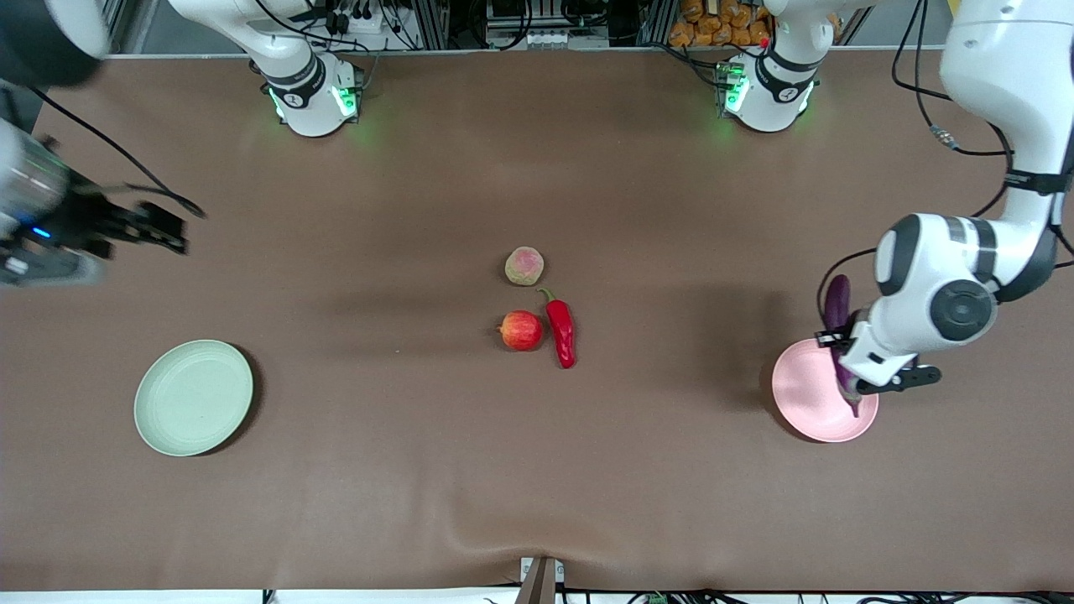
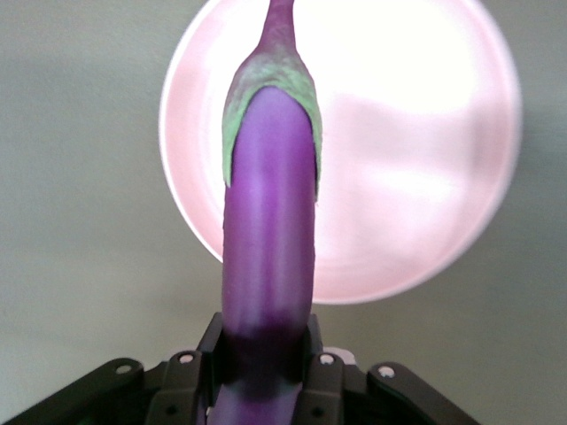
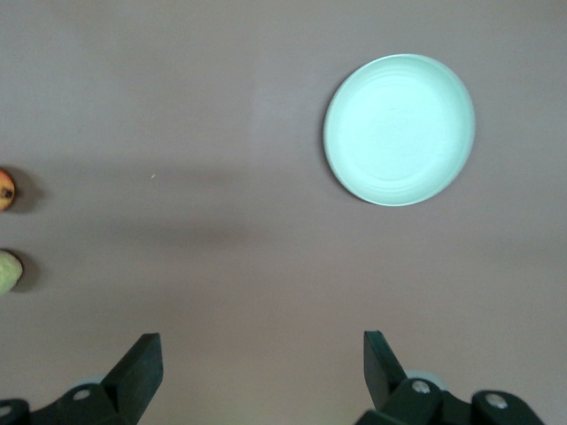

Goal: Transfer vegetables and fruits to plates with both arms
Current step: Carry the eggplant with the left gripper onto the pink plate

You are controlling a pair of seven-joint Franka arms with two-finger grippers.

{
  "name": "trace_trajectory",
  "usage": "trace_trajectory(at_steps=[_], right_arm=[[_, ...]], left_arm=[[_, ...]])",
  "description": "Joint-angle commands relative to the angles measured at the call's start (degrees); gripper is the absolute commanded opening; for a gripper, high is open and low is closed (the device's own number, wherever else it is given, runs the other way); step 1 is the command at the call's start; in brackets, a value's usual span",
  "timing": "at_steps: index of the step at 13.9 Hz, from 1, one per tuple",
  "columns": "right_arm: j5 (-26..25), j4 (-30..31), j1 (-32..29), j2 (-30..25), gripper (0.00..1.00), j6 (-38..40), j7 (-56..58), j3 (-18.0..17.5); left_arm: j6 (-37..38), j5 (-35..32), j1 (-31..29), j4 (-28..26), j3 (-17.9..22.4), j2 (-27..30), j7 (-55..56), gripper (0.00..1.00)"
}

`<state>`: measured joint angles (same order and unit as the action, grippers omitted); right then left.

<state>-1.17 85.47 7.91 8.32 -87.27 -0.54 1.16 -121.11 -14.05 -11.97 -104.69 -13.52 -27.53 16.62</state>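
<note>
Gripping the eggplant [image 2: 270,257] between its fingers, the left gripper [image 1: 849,369] is hanging over the pink plate [image 1: 805,403] at the left arm's end of the table. The eggplant is pointing stem-down toward the plate, its green cap and stem showing over the plate's middle in the left wrist view, and nothing is lying on the plate under it.

The right gripper [image 3: 261,372] is moving through the air at the right arm's end, jaws spread wide and holding nothing, over bare table. The green plate [image 1: 194,397] is sitting nearer the front camera than that gripper, with nothing on it.

Mid-table, the apple [image 1: 522,330] is lying just beside the chili [image 1: 561,327]. The pale fruit [image 1: 524,266] is sitting near them, farther from the camera. All three are lying well apart from both plates.
</note>
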Motion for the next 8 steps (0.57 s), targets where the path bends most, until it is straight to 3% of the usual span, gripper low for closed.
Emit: trace_trajectory(at_steps=[1,6,8], right_arm=[[0.4,-0.7,4.3,3.3,1.0,-1.9,-0.8,0.2],[6.8,-0.7,9.4,8.5,1.0,-8.5,-14.5,0.2],[9.1,-0.7,11.2,10.2,1.0,-11.1,-20.8,0.2]], left_arm=[[-3.8,-0.2,-1.4,-0.3,-1.2,-1.9,-2.2,0.0],[-6.2,-0.2,-1.5,0.4,-1.2,-3.8,-2.3,0.03],[-7.7,-0.2,-1.5,0.7,-1.2,-4.5,-2.4,0.27]])
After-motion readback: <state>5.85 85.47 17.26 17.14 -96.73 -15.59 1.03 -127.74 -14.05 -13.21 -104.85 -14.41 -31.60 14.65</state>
